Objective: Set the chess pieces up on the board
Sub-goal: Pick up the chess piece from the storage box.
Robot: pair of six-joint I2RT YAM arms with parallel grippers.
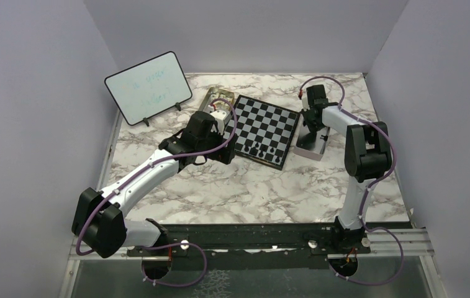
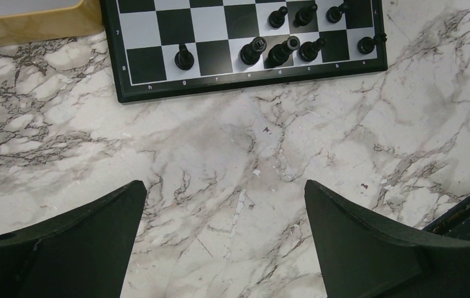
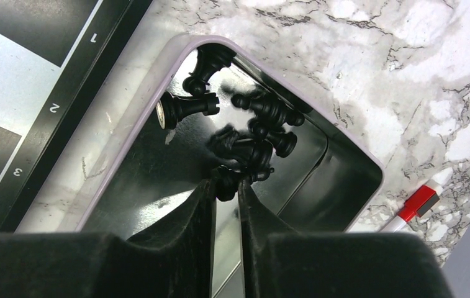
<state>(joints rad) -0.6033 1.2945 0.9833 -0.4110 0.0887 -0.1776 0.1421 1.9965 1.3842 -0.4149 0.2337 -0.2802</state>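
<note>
The chessboard (image 1: 263, 124) lies at the middle back of the table. Several black chess pieces (image 2: 282, 49) stand on its near rows; they also show in the top view (image 1: 263, 149). My left gripper (image 2: 226, 192) is open and empty above bare marble just in front of the board's near edge (image 2: 220, 87). My right gripper (image 3: 226, 183) is down inside a silver tin (image 3: 356, 155) to the right of the board and is shut on a black chess piece (image 3: 225, 185). Several more black pieces (image 3: 263, 118) lie loose in the tin.
A gold tin (image 2: 33, 25) sits at the board's left corner, also seen from above (image 1: 210, 102). A white dry-erase board (image 1: 148, 87) stands at the back left. A red-capped marker (image 3: 418, 205) lies beside the silver tin. Walls close in both sides.
</note>
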